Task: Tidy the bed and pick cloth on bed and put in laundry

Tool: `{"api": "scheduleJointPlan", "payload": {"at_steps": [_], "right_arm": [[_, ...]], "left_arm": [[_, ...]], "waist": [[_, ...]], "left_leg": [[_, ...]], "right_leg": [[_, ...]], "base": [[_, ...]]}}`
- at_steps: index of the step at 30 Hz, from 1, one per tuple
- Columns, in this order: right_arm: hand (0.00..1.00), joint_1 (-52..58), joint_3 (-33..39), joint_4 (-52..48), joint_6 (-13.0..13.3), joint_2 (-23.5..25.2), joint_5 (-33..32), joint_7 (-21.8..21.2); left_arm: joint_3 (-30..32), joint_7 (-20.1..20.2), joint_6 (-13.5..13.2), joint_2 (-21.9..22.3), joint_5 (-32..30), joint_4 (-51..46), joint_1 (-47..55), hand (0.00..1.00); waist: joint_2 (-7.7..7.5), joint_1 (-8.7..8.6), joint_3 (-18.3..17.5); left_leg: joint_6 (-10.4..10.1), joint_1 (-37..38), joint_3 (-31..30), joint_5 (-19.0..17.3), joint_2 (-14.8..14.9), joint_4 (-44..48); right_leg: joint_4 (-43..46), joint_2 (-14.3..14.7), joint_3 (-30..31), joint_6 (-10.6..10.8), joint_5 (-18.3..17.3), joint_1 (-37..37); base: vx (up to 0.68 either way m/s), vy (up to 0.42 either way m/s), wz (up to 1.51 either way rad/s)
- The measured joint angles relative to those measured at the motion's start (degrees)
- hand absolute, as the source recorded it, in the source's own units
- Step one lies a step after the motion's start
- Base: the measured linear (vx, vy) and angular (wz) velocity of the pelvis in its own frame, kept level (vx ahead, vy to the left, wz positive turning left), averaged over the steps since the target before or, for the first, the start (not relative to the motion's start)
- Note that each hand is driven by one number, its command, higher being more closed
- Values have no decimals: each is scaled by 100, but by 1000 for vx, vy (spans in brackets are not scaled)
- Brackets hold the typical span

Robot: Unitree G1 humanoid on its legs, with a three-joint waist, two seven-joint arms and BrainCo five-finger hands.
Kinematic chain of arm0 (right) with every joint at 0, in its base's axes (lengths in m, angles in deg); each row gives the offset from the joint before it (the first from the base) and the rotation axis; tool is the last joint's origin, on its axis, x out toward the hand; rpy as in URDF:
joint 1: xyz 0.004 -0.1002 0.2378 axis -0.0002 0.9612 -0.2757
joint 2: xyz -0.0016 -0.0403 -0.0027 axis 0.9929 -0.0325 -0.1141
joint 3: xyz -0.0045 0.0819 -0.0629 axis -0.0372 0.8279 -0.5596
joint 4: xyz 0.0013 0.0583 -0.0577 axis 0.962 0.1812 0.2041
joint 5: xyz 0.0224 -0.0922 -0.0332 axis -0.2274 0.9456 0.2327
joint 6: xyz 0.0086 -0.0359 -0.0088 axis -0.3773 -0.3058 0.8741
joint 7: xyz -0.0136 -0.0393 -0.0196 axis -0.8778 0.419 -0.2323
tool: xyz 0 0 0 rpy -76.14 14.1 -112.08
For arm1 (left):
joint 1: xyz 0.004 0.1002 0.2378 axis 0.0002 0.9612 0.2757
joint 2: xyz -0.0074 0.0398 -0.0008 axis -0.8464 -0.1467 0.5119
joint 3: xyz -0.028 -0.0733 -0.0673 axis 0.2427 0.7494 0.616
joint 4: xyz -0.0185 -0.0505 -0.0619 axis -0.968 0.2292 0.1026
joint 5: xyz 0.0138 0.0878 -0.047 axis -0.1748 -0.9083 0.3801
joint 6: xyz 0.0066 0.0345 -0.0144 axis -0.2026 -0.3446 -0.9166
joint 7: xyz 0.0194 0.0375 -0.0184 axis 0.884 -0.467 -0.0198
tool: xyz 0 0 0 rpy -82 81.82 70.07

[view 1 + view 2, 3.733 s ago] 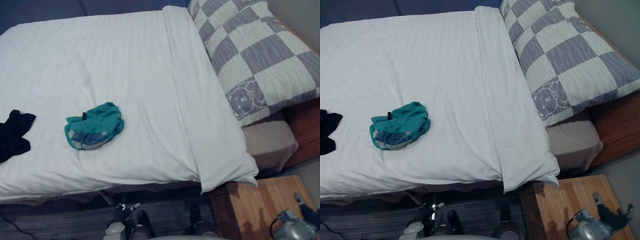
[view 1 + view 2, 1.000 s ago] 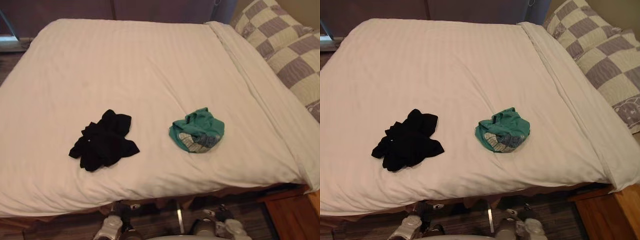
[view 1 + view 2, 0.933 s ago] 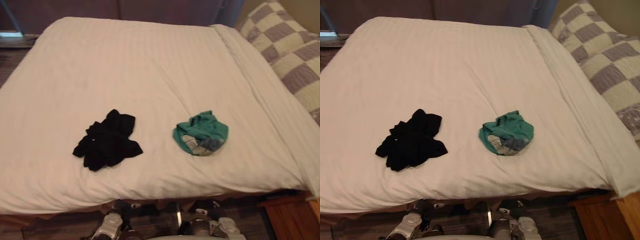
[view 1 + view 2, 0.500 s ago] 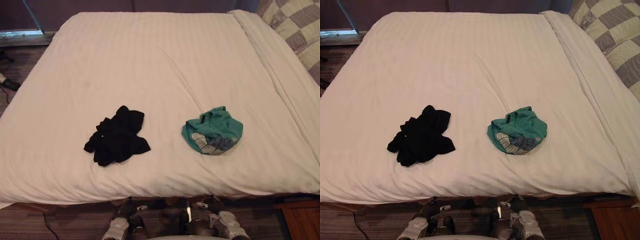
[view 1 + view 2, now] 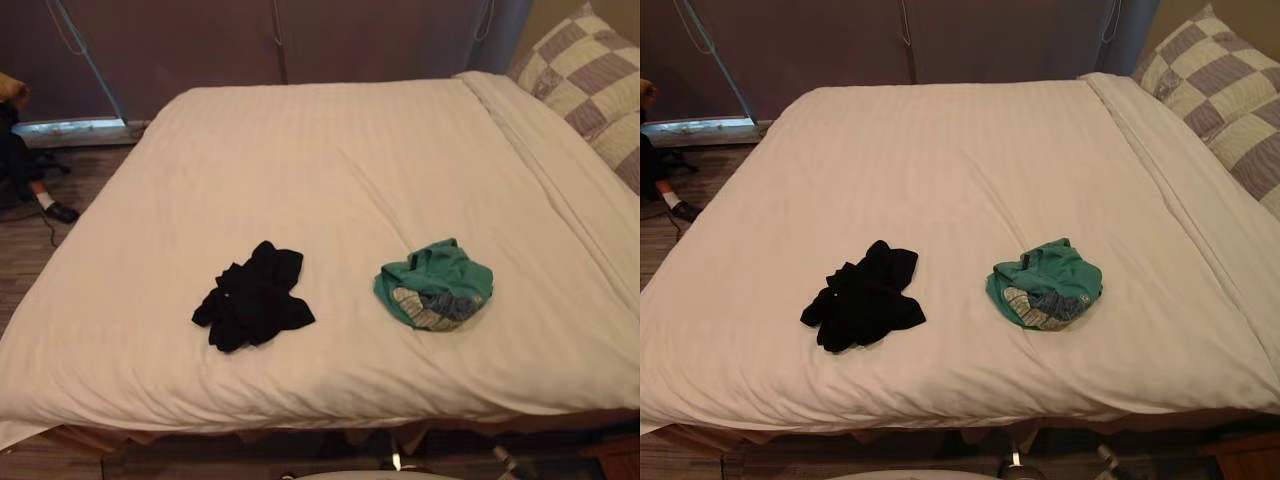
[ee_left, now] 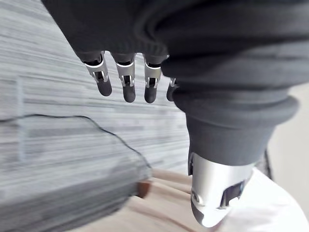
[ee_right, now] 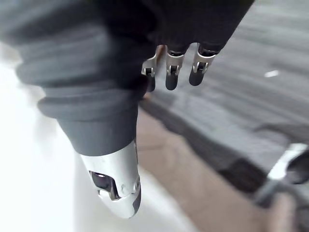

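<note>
Both hands dangle over the floor [image 6: 43, 72], left hand [image 6: 129, 89] and right hand [image 7: 172, 77], fingers loose and holding nothing. The black cloth [image 5: 252, 298] sits near the bed's [image 5: 330, 150] near edge, with the green cloth [image 5: 435, 285] apart on its right. There's a checked pillow [image 5: 600, 80] at the far right corner.

The checked pillow [image 5: 1225, 85] is cut off by the right edge, and a dark shape [image 5: 12, 160] at the left edge is too clipped to identify. The black cloth [image 5: 252, 297] and green cloth [image 5: 435, 285] are too crumpled to name as garments.
</note>
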Motion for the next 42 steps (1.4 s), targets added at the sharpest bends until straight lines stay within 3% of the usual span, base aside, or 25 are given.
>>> {"api": "scheduleJointPlan", "payload": {"at_steps": [3, 5, 6, 7, 9, 10, 11, 14, 20, 24, 28, 35, 36, 42], "right_arm": [[0, 48, -133, -1912, 197, -213, 781, 431], [0, 77, -234, -2346, 229, -281, 1054, 519], [0, 124, -326, -2755, 231, -398, 1550, 529], [0, 131, -343, -2857, 228, -467, 1764, 519], [0, 143, -491, -3009, 230, -967, 2793, 448], [0, 142, -518, -3008, 230, -1030, 2878, 433], [0, 135, -807, -2994, 239, -1492, 3426, 338], [0, -104, -1467, -2561, 411, -2234, 4022, 156], [0, -1148, -2644, -2119, 545, -3018, 4402, -20], [0, -1869, -3193, -2115, 634, -3307, 4398, -20], [0, -2227, -3518, -2175, 673, -3385, 4385, -22], [0, -2542, -4079, -2372, 670, -3371, 4346, -39], [0, -2539, -4099, -2455, 666, -3331, 4327, -72], [0, -2720, -4111, -2703, 604, -3125, 4192, -120]], "left_arm": [[-1178, -520, -241, -388, 62, -1553, 65, 0], [-1598, -650, -279, -564, 43, -2138, 216, 0], [-2128, -749, -384, -866, -152, -2830, 410, 0], [-2327, -781, -431, -997, -261, -3049, 458, 0], [-3123, -778, -609, -1554, -1028, -3616, 510, 0], [-3192, -778, -631, -1612, -1091, -3628, 502, 0], [-3865, -762, -737, -1984, -1496, -3674, 395, 0], [-5047, -693, -838, -2385, -2034, -3665, 4, 0], [-6445, -635, -980, -2873, -2668, -3454, -1019, 0], [-6925, -540, -957, -2969, -2676, -3060, -1808, 0], [-7312, -454, -939, -3145, -2800, -2803, -2238, 0], [-7517, -249, -711, -3058, -2886, -2517, -2516, 0], [-7516, -209, -672, -2934, -2886, -2516, -2511, 100], [-7284, -157, -669, -2314, -2875, -2447, -2305, 100]], "waist": [[-69, 30, -139], [-84, 28, -141], [-126, 30, -152], [-145, 34, -159], [-161, 19, -164], [-157, 16, -162], [-146, 4, -153], [-107, -18, -98], [-81, -188, 402], [-119, -268, 805], [-170, -287, 1119], [-193, -236, 1689], [-181, -216, 1734], [-130, -167, 1793]], "left_leg": [[-6, -18, 33, 10, -6, 34], [-6, -36, 31, 9, -12, 35], [-6, -46, 20, 8, -16, 36], [-6, -48, 15, 7, -19, 36], [-5, -56, 2, 6, -46, 37], [-4, -55, 2, 5, -48, 37], [3, -65, 11, -3, -63, 61], [10, -142, 0, -1, -77, 117], [74, -631, 102, 41, -69, 329], [173, -1034, 124, 110, -82, 431], [264, -1370, 132, 178, -112, 479], [298, -1824, 198, 211, -113, 586], [298, -1849, 209, 212, -115, 586], [318, -1929, 132, 226, -127, 589]], "right_leg": [[0, -57, -112, 15, -6, 35], [-7, -60, -112, 17, -6, 24], [-16, -63, -111, 21, -9, 25], [-17, -66, -106, 24, -11, 27], [-16, -88, -81, 29, -13, 18], [-16, -90, -79, 32, -12, 17], [-10, -95, -31, 41, -8, -4], [6, -75, 96, 48, 27, -156], [110, -12, 357, -34, 218, -737], [181, -3, 430, -58, 342, -1161], [314, -39, 488, -77, 399, -1563], [318, -51, 581, -92, 554, -2028], [318, -55, 588, -92, 558, -2055], [318, -116, 517, -89, 554, -2083]], "base": [[42, 16, 19], [17, 4, 1], [35, 2, 3], [51, 5, 5], [18, 5, 1], [16, 18, -4], [3, 12, -8], [12, -4, -14], [-27, -20, -22], [-66, -25, -11], [-45, -22, -4], [-15, -35, -6], [35, -43, -3], [52, -36, 7]]}}
